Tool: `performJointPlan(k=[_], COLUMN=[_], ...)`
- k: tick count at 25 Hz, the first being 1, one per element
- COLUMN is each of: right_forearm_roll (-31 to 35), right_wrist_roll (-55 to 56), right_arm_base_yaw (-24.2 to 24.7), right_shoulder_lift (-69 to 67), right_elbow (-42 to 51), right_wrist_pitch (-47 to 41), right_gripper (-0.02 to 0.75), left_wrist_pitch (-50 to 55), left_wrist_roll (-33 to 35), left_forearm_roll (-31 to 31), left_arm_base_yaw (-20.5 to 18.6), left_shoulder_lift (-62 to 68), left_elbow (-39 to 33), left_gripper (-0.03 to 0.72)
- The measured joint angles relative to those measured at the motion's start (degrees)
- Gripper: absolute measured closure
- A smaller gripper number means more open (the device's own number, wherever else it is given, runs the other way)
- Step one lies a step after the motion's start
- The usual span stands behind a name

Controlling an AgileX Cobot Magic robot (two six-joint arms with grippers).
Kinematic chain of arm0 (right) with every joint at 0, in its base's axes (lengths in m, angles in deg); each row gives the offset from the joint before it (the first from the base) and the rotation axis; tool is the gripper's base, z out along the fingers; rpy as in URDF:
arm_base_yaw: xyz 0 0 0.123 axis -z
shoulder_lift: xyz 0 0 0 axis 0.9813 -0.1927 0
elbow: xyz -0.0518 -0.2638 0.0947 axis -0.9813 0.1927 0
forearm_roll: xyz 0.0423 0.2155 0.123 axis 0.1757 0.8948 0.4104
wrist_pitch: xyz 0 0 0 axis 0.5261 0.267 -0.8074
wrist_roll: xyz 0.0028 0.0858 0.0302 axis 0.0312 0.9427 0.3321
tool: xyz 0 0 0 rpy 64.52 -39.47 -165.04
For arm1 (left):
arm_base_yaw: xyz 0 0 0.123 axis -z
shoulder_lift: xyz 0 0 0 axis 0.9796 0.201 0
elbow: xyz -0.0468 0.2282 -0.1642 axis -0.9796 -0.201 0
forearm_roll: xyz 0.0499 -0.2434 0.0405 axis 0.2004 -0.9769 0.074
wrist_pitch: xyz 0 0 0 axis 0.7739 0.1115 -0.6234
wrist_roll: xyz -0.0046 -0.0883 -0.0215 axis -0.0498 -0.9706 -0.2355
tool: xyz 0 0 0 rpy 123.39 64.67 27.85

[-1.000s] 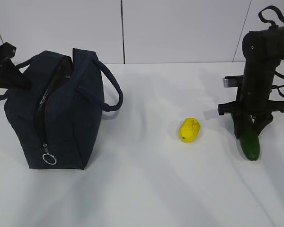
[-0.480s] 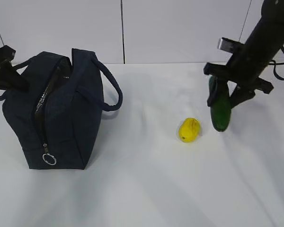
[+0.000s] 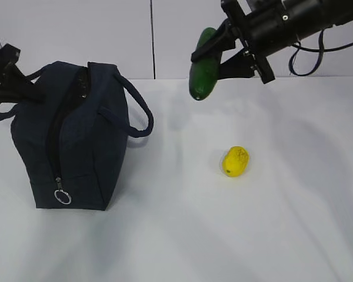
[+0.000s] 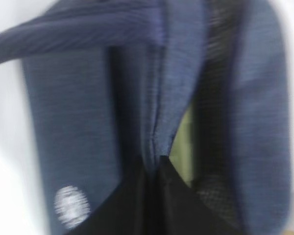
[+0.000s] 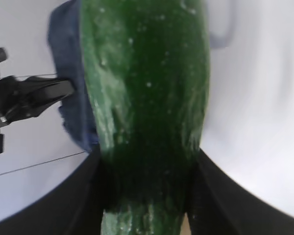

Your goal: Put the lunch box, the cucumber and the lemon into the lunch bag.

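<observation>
One lunch bag (image 3: 76, 141) stands upright at the left of the white table (image 3: 182, 235) in the exterior view, its top zipper parted; what lies inside cannot be seen from here. The left claw (image 3: 17, 91) pinches the bag's near top edge. The right claw (image 3: 223, 44) hangs high above the table, clamped on the cucumber (image 3: 204, 64), whose free end droops toward the bag. The lemon (image 3: 235, 161) lies on the table, well apart from both claws.

The left wrist view is blurred: the shut left claw (image 4: 154, 164) nips a fold of navy fabric, and something pale green (image 4: 185, 147) shows through the gap.

In the right wrist view the cucumber (image 5: 147, 98) fills the frame between the jaws, with the bag (image 5: 71, 73) beyond.
</observation>
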Motion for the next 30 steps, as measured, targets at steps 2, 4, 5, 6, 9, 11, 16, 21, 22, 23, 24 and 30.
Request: performJointPlan(k=[2, 4, 5, 6, 9, 11, 16, 21, 22, 23, 24, 30], right_forearm_roll=[1.17, 1.71, 2.39, 2.67, 3.7, 4.08, 6.38, 8.34, 8.66, 9.17, 10.02, 14.44], right_wrist_roll=[-0.84, -1.99, -2.45, -2.88, -4.26, -4.62, -4.98, -5.18, -5.32, -5.46, -5.45, -6.2], right_arm_base_yaw=[-1.98, -4.15, -5.42, -6.7, -9.95, -11.43, -13.38, -13.98, -14.22, -14.47, -14.71, -17.29], right_shoulder_lift=[0.0, 0.0, 0.0, 0.0, 0.0, 0.0, 0.0, -0.46, -0.99, -1.65, -2.38, -8.39], right_elbow=[-0.04, -0.04, -0.04, -0.04, -0.18, -0.18, -0.22, -0.31, -0.31, -0.35, -0.35, -0.61], right_wrist_pitch=[0.0, 0.0, 0.27, 1.0, 4.86, 7.49, 12.21, 16.1, 16.1, 16.1, 16.1, 14.67], right_gripper=[0.399, 0.399, 0.399, 0.399, 0.399, 0.399, 0.399, 0.399, 0.399, 0.399, 0.399, 0.399], left_wrist_pitch=[1.71, 3.05, 3.71, 4.36, 6.03, 6.62, 8.85, 9.41, 9.44, 9.54, 9.54, 9.54], left_wrist_roll=[1.67, 2.73, 3.0, 3.32, 4.19, 4.54, 6.55, 7.55, 7.69, 7.78, 7.9, 8.38], left_forearm_roll=[-3.91, -6.31, -7.06, -7.64, -8.79, -9.45, -14.36, -17.15, -17.37, -17.54, -17.82, -18.15], left_arm_base_yaw=[0.0, 0.0, 0.0, 0.0, 0.0, 0.0, 0.0, 0.0, 0.0, 0.0, 0.0, 0.0], left_shoulder_lift=[0.0, 0.0, 0.0, 0.0, 0.0, 0.0, 0.0, 0.0, 0.0, 0.0, 0.0, 0.0], left_elbow=[0.0, 0.0, 0.0, 0.0, 0.0, 0.0, 0.0, 0.0, 0.0, 0.0, 0.0, 0.0], left_gripper=[0.697, 0.697, 0.697, 0.697, 0.697, 0.697, 0.697, 0.697, 0.697, 0.697, 0.697, 0.697])
